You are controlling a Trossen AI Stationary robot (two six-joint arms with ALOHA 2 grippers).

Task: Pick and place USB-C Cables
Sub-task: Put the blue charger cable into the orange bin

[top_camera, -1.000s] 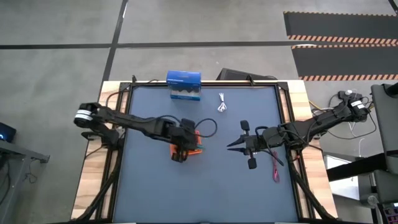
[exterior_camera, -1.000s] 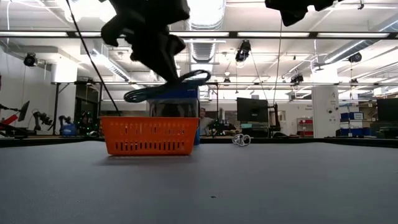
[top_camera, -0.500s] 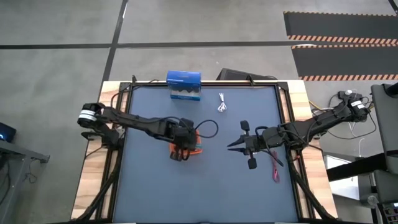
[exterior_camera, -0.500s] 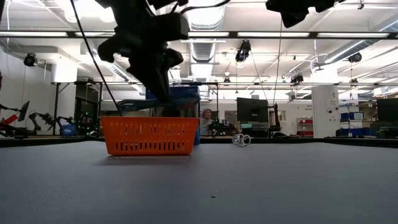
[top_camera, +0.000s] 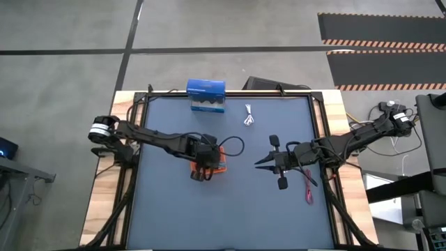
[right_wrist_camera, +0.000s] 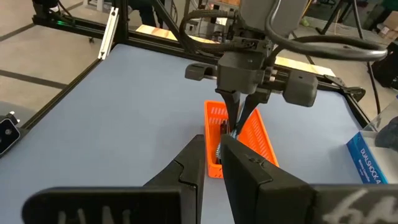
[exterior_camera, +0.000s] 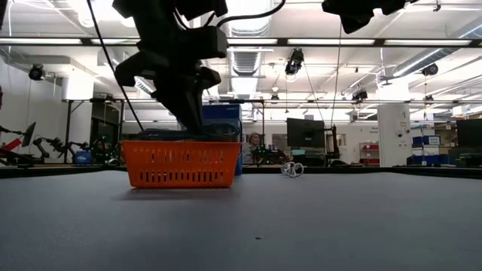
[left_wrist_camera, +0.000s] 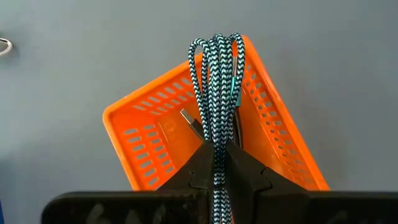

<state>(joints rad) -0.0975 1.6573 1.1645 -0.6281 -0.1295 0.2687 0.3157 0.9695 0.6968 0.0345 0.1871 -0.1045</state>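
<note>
The teal-green braided cable is a looped bundle held by my left gripper, which is shut on it over the orange tray. In the low view the cable sits at the tray's rim. The dark thing seen against the tray is a cable's end; I cannot tell which cable it belongs to. The white cable lies near the far edge, and the red cable lies on the table near its right edge. My right gripper waits shut to the right of the tray. My left gripper pinches the teal-green bundle between its two fingers, across the strands, coming from above and pointing down. The looped end sticks out past the fingers over the tray's wall. The bundle lies about level at the tray's rim; whether it touches the tray I cannot tell.
A blue box stands at the far edge, behind the tray. The left arm's own black wire loops beside the tray. Open dark mat stretches along the near side.
My left gripper has moved down toward the tray, still shut on the teal-green cable. The bundle, which hung well above the tray's rim a second ago, is now down at rim level.
</note>
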